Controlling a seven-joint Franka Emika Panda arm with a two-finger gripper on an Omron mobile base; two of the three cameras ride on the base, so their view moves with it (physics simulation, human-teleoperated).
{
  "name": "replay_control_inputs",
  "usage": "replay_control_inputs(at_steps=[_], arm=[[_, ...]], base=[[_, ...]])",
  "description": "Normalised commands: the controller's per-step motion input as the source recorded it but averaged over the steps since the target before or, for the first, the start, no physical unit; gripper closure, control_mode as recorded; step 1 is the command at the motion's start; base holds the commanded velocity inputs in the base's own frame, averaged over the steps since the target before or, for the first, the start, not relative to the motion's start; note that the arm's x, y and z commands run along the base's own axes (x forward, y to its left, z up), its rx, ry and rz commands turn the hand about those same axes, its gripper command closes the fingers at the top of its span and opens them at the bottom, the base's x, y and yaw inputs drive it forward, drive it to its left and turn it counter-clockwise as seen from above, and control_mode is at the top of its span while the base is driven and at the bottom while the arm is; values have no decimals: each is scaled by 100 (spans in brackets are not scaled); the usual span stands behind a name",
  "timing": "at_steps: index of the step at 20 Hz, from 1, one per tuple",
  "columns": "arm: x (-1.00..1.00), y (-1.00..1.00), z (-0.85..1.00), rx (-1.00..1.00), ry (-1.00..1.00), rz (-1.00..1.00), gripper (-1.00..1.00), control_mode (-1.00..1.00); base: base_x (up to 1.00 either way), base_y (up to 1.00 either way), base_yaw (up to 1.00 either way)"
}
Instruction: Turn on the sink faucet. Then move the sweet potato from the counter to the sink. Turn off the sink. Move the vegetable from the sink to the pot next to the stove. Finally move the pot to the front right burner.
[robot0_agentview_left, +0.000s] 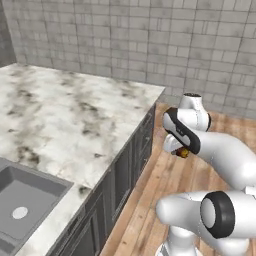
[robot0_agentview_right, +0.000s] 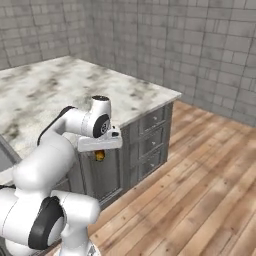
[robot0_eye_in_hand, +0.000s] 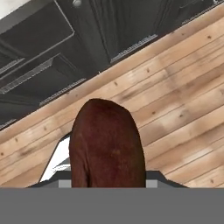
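The white arm rises from its base, bends at a big dark joint, then reaches up and forward. Near its end it folds over, so the hand points down. The hand hangs out past the bench edge, beside the dark cupboard fronts and above the wood floor. The tool (robot0_agentview_left: 182, 152) sits at the low end of the hand, and in the right base view it shows under the flat white hand piece (robot0_agentview_right: 100, 155). Its two small fingers are partly closed around the sweet potato (robot0_eye_in_hand: 107, 144), which they hold up in the air.
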Motion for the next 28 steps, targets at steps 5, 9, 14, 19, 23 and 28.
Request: replay_control_inputs(at_steps=[5,9,14,19,23,28], arm=[[0,0,0,0,0,0,100,100],[0,0,0,0,0,0,100,100],[0,0,0,0,0,0,100,100],[0,0,0,0,0,0,100,100],[0,0,0,0,0,0,100,100],[0,0,0,0,0,0,100,100]], base=[[3,1,-55],[2,0,-55],[0,12,-53],[0,26,-49],[0,21,-52],[-1,18,-55]])
